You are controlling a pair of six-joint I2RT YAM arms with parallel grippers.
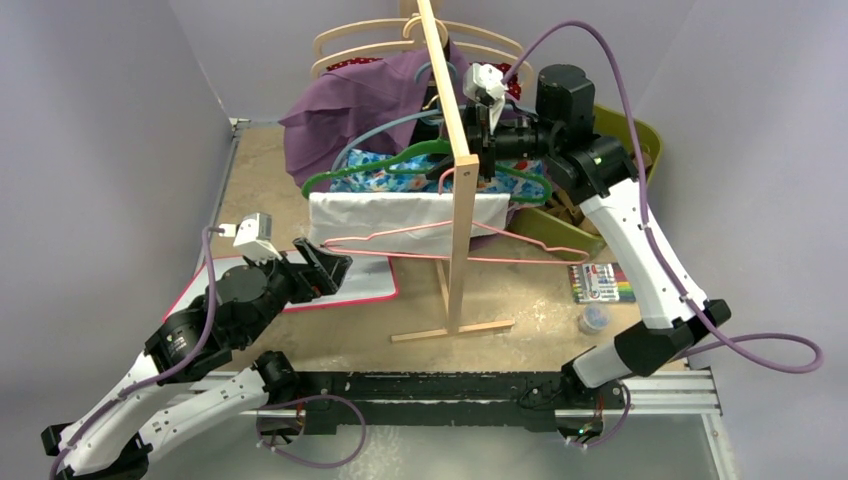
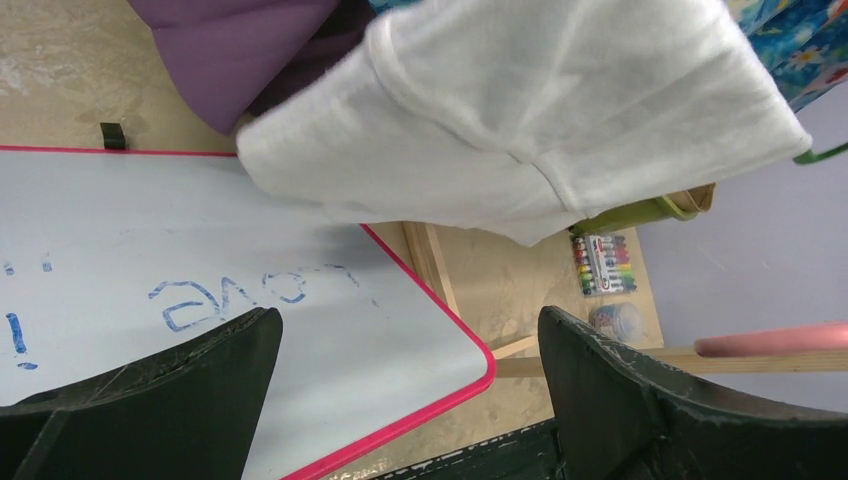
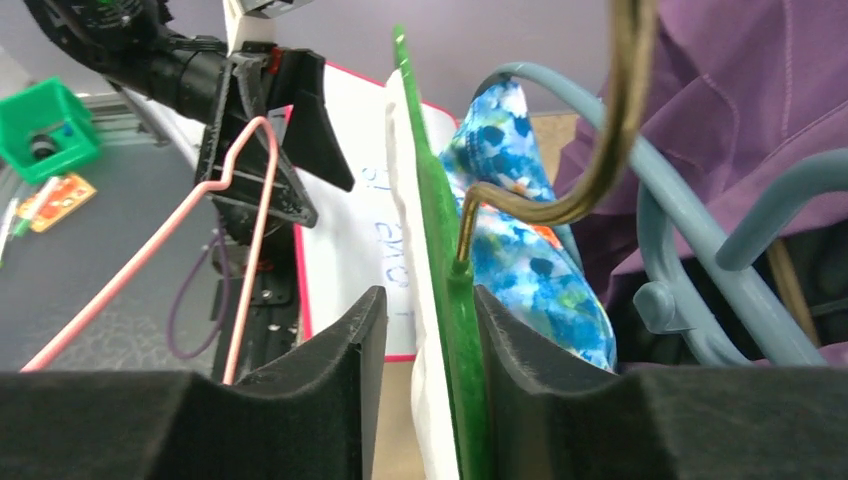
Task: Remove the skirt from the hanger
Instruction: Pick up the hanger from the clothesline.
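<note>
**White skirt on its green hanger, right claw astride the hanger neck**

Centre of the overhead view: white skirt (image 1: 405, 222), hanging as a flat pale panel from a green hanger (image 1: 400, 153) on the wooden rack (image 1: 462, 200). Rack planted on the tan desk (image 1: 520, 290). Crowded from behind, at upper centre, by a purple garment (image 1: 350, 100), with a blue floral garment (image 1: 385, 175) just beside the skirt's top edge. Crossed along its lower edge by a pink wire hanger (image 3: 150, 245), seen at left in the right wrist view.

Right of the rack post, upper centre of the overhead frame: right claw (image 1: 478, 140), reaching in level from the right. Seen from its own wrist, right claw (image 3: 430, 295) astride the green hanger (image 3: 462, 340) just below the brass hook, with a thin strip of the skirt (image 3: 435, 430) alongside. Jaws narrow, one against the green plastic, the other with a sliver of gap showing. Cannot tell whether clamped or merely bracketing.

Lower left of the overhead frame: left claw (image 1: 325, 268), high over a pink-rimmed whiteboard (image 1: 365, 278). From its wrist, left claw (image 2: 408, 320) spread wide with nothing between the jaws. Blue scrawl on the whiteboard (image 2: 150, 230) below, skirt (image 2: 540, 110) filling the upper half, apart from the claw.

Right side of the desk: marker pack (image 1: 602, 283) and, above it, an olive bin (image 1: 545, 225)
</note>
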